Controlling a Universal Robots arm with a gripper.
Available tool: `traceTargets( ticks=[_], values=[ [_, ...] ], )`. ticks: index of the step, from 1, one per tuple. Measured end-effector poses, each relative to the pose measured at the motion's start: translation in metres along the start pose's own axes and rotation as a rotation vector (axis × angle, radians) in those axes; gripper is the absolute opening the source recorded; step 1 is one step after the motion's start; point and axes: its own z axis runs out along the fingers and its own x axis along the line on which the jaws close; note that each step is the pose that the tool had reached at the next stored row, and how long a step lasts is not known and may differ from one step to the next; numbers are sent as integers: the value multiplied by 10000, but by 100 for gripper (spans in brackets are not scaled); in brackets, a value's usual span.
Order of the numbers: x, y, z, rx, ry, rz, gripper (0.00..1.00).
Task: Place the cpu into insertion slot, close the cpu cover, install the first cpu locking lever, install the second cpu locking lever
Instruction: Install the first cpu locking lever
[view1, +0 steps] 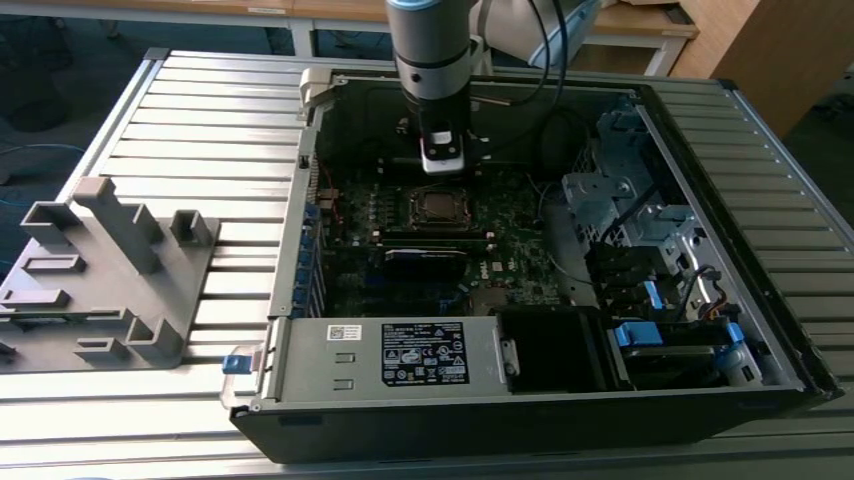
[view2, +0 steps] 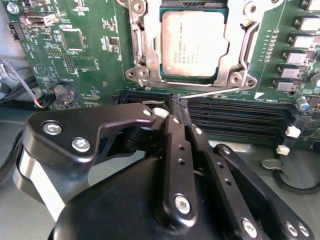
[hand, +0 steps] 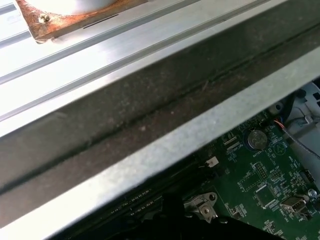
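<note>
Counter (view1: 214, 130): slatted metal, under the computer case (view1: 296, 250).
Grey fixture (view1: 114, 270): beside the case, on the exterior view's left.
Power supply (view1: 387, 355): inside the case, labelled.
Motherboard (view1: 514, 255): green, inside the case.

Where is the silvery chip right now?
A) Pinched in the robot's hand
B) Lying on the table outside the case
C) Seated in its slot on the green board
C: in the second wrist view the cpu lies flat on the board, ringed by the metal cover, while the hand is shut on a thin lever beside it.
</note>
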Motion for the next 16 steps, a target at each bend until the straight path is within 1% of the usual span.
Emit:
traceTargets(
  ticks=[10, 16],
  values=[
    [8, 19, 18, 1, 0, -1, 11],
    [-4, 22, 42, 2, 0, 0, 11]
  ],
)
